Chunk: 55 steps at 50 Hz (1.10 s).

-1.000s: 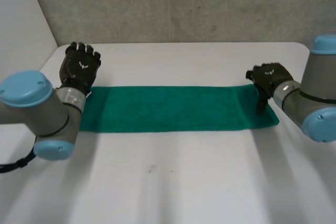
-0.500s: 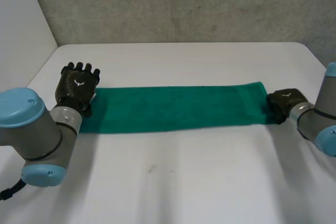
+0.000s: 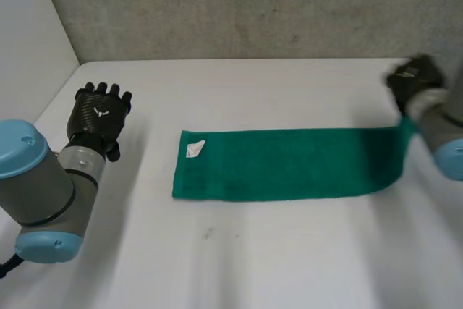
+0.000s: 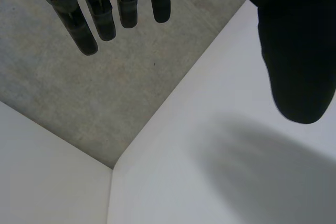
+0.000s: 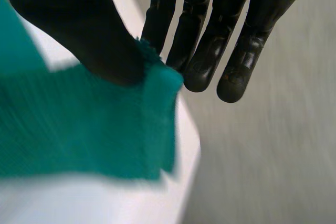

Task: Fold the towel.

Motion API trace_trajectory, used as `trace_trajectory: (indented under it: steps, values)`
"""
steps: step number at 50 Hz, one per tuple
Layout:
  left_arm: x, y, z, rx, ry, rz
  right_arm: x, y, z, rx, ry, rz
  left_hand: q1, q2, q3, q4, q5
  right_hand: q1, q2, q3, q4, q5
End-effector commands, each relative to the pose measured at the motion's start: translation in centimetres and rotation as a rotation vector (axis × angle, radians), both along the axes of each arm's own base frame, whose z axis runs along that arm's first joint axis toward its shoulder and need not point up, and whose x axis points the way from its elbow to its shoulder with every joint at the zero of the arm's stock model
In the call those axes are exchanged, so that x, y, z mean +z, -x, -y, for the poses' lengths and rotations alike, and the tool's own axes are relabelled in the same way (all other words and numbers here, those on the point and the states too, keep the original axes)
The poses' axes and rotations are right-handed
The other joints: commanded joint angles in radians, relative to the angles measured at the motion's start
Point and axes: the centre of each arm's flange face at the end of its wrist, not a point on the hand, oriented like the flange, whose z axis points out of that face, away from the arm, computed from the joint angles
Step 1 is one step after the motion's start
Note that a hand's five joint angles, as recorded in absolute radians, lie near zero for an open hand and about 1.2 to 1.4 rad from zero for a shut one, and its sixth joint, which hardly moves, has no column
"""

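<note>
Dragged rightward in the last half second, the green towel (image 3: 289, 164) lies flat on the white table (image 3: 239, 258), clear of the left hand (image 3: 98, 116), which hovers empty with fingers straight. A white tag (image 3: 195, 148) marks the towel's left end. The right hand (image 3: 414, 77) pinches the raised right end between thumb and fingers.

The left hand (image 3: 99, 113) is held back-up with its fingers (image 4: 100, 14) straight and spread, the thumb well apart from them, holding nothing; the left arm (image 3: 43, 186) bends back toward the camera. The right hand (image 3: 414, 77) is raised at the far right (blurred in the head view), its thumb (image 5: 79, 24) pinching the towel (image 5: 79, 124) end against straight fingers.
</note>
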Motion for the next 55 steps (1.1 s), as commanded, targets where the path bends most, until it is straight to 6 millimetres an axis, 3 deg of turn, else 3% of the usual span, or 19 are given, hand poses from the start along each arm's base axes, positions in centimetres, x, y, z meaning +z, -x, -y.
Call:
trace_trajectory:
  steps: [1,5,7,9,11,13,18,23,28,31,32,34,36,39,43,48,50,52,55]
  values:
    - [1.1,0.0,-0.2,-0.001,0.028,-0.013,2.3,-21.2,-14.1,0.831,0.088,0.222,-0.017,-0.025,-0.036,-0.028,-0.044,0.433,0.222,0.215,0.204,0.24]
    - [1.1,0.2,-0.4,-0.007,0.027,-0.012,0.0,-23.7,-17.1,0.984,0.03,0.226,-0.017,-0.025,-0.036,-0.028,-0.044,0.433,0.222,0.215,0.204,0.24]
    - [1.0,0.2,-0.5,-0.01,0.024,-0.013,-2.8,-25.3,-19.4,1.081,-0.044,0.217,-0.017,-0.025,-0.036,-0.028,-0.044,0.423,0.211,0.205,0.194,0.229]
    - [0.9,0.3,-0.6,-0.012,0.019,-0.012,-4.9,-25.3,-18.9,1.032,-0.085,0.202,-0.017,-0.025,-0.036,-0.028,-0.044,-0.264,-0.476,-0.482,-0.493,-0.457]
    - [0.8,0.3,-0.7,-0.015,0.016,-0.011,-5.2,-25.2,-18.7,1.006,-0.089,0.198,-0.017,-0.025,-0.036,-0.028,-0.044,-0.386,-0.598,-0.604,-0.616,-0.58]
    - [0.7,0.3,-0.7,-0.015,0.015,-0.01,-5.8,-24.6,-17.8,0.896,-0.096,0.189,-0.017,-0.025,-0.036,-0.028,-0.044,-0.788,-1.0,-1.006,-1.017,-0.982]
    - [0.7,0.4,-0.7,-0.018,0.014,-0.015,-5.5,-23.2,-16.5,0.765,-0.121,0.234,-0.017,-0.025,-0.036,-0.028,-0.044,-0.788,-1.0,-1.006,-1.017,-0.982]
    - [0.9,0.8,-0.9,-0.028,0.021,-0.017,-3.3,-18.2,-13.8,0.561,-0.236,0.42,-0.017,-0.025,-0.036,-0.028,-0.044,-0.788,-1.0,-1.006,-1.017,-0.982]
    - [0.8,1.2,-1.2,-0.042,0.018,-0.016,-4.7,-14.3,-13.0,0.418,-0.359,0.517,-0.017,-0.025,-0.036,-0.028,-0.044,-0.788,-1.0,-1.006,-1.017,-0.982]
    - [0.6,1.5,-1.4,-0.051,0.015,-0.015,-5.2,-13.6,-12.8,0.4,-0.374,0.516,-0.017,-0.025,-0.036,-0.028,-0.044,-0.788,-1.0,-1.006,-1.017,-0.982]
    - [0.5,1.5,-1.4,-0.053,0.013,-0.015,-6.6,-11.5,-12.3,0.339,-0.417,0.509,-0.017,-0.025,-0.036,-0.028,-0.044,-0.657,-0.869,-0.875,-0.886,-0.85]
    - [0.5,1.7,-1.6,-0.061,0.012,-0.014,-7.0,-11.0,-12.1,0.321,-0.424,0.508,-0.017,-0.025,-0.036,-0.028,-0.044,-0.544,-0.756,-0.762,-0.773,-0.738]
    - [0.5,1.8,-1.7,-0.064,0.011,-0.013,-7.8,-9.2,-11.1,0.261,-0.431,0.514,-0.017,-0.025,-0.036,-0.028,-0.044,0.02,-0.192,-0.198,-0.209,-0.173]
    - [0.4,1.9,-1.8,-0.065,0.009,-0.013,-7.9,-8.7,-10.5,0.252,-0.426,0.516,-0.017,-0.025,-0.036,-0.028,-0.044,0.433,0.221,0.215,0.203,0.239]
    - [0.5,2.0,-2.0,-0.071,0.009,-0.012,-7.5,-8.6,-9.8,0.252,-0.38,0.52,-0.017,-0.025,-0.036,-0.028,-0.044,0.433,0.222,0.215,0.204,0.24]
    - [0.8,2.2,-2.3,-0.076,0.017,-0.015,-2.7,-9.4,-7.9,0.263,-0.182,0.541,-0.017,-0.025,-0.036,-0.028,-0.044,0.433,0.222,0.215,0.204,0.24]
    - [0.9,2.0,-2.3,-0.067,0.017,-0.014,-2.0,-9.4,-7.8,0.265,-0.165,0.543,-0.017,-0.025,-0.036,-0.028,-0.044,0.433,0.222,0.215,0.204,0.24]
    - [1.3,1.8,-2.4,-0.049,0.027,-0.018,-0.3,-11.6,-9.1,0.335,-0.134,0.534,-0.017,-0.025,-0.036,-0.028,-0.044,0.433,0.222,0.215,0.204,0.24]
    - [1.6,1.7,-2.4,-0.038,0.035,-0.023,0.3,-13.5,-10.4,0.397,-0.132,0.523,-0.017,-0.025,-0.036,-0.028,-0.044,0.433,0.222,0.215,0.204,0.24]
